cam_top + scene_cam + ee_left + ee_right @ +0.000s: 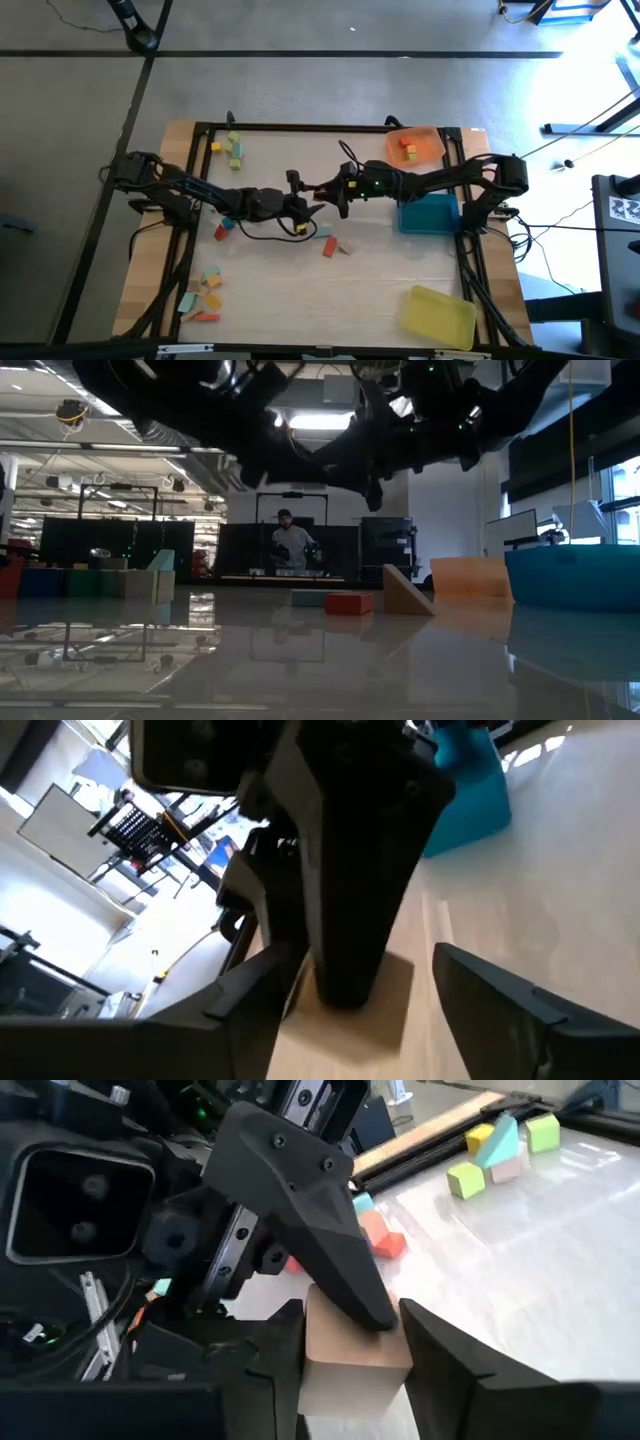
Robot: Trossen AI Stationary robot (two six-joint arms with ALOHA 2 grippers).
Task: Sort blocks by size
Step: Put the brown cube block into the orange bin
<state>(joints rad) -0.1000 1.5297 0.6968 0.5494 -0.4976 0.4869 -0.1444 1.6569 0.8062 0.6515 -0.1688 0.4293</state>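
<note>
From here the worktop [400, 270] reads as a smooth off-white sheet or board, its surface glossy enough in the low view to mirror the room. The tan block [352, 1350] between my right hand's [350, 1365] fingers looks like bare, matt wood with a smooth face. The hands are matt dark plastic, the left hand [400, 1020] included. The coloured blocks [495, 1150] have a smooth painted finish. The blue tray [465, 780] looks like smooth plastic with a dull sheen; the orange tray [430, 148] looks slightly translucent.
</note>
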